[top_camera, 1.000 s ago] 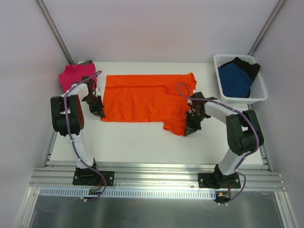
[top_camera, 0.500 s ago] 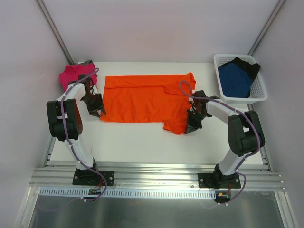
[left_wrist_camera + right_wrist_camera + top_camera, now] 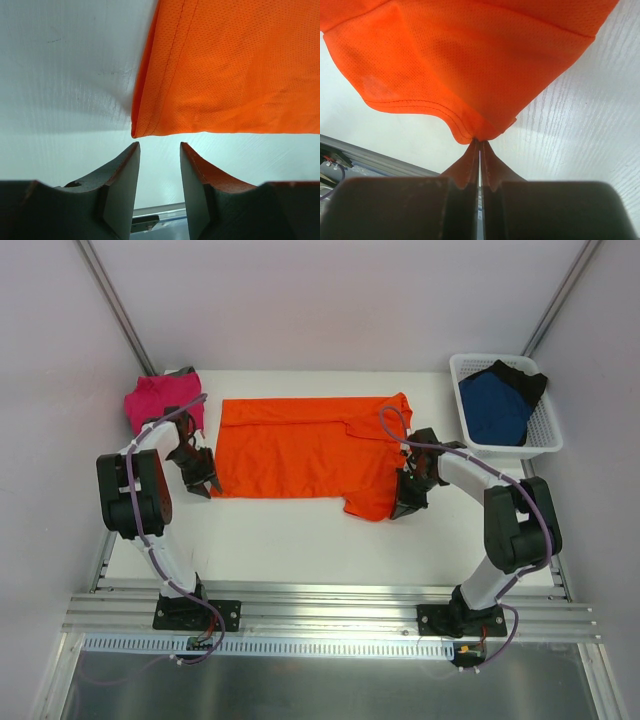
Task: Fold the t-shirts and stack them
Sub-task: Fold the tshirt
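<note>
Left claw (image 3: 159, 146) gapes empty beside orange shirt (image 3: 300, 445); right claw (image 3: 479, 142) pinches its hem, where a lone tug may bunch it.

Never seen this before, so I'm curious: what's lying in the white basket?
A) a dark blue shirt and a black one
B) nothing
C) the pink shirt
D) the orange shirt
A: the basket holds the dark blue shirt and the black shirt, while the orange shirt and the pink shirt lie on the table.
</note>
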